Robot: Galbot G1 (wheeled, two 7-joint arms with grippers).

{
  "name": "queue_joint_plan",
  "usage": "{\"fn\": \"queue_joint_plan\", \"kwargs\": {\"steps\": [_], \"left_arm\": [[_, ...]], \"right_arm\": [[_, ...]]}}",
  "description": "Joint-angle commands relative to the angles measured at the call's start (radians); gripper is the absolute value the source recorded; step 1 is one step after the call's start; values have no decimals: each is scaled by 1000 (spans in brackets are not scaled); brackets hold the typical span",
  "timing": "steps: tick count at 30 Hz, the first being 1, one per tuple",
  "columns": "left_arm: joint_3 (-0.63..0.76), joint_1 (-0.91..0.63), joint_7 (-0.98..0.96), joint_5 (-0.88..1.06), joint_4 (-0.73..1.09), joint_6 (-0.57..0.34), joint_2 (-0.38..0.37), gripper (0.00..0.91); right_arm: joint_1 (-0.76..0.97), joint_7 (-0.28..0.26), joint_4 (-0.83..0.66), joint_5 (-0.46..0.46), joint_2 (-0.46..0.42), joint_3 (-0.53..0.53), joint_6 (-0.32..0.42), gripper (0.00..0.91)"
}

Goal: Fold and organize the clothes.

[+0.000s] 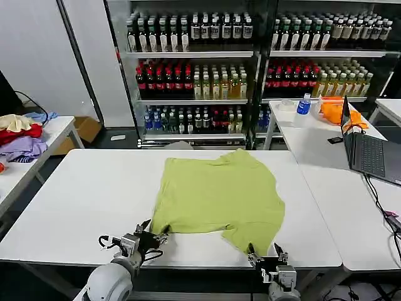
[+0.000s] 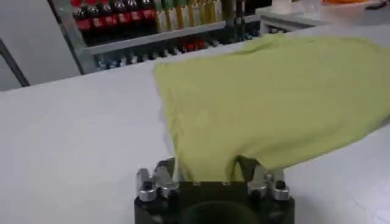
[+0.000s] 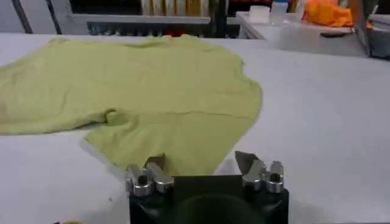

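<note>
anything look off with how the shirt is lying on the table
The lime T-shirt lies askew: its near hem is uneven, one corner jutting toward the right claw, with a small bunched wrinkle. The left claw sits at the other corner.

You've got 1 lime T-shirt (image 1: 216, 191) on the centre tabletop (image 1: 81, 200). 2 end effectors at the near edge: left end effector (image 1: 152, 235), right end effector (image 1: 266, 254). 3 tabletops in all, incl. left and right ones. 1 laptop (image 1: 369, 150), 1 orange cloth (image 1: 332, 108), 1 blue-capped bottle (image 1: 304, 103), 1 clothes pile (image 1: 20, 135). Shelf bottles: too many to count.
</note>
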Motion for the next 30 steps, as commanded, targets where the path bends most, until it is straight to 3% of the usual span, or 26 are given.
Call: {"fn": "queue_joint_plan", "kwargs": {"steps": [1,9,23,30], "left_arm": [[-8,10,3,-6,15,8,-3,20],[-33,48,15,-31,-24,-15,-2,20],[-124,249,30,-12,-259,-36,12,20],[-160,268,37,-11,-294,-50,25,20]], "right_arm": [[-5,4,-3,24,2,-3,-7,0],[-34,5,39,-11,8,-5,4,0],[-187,-34,253,-30,-39,122,50,0],[-202,-48,316,-32,-59,166,61,0]]}}
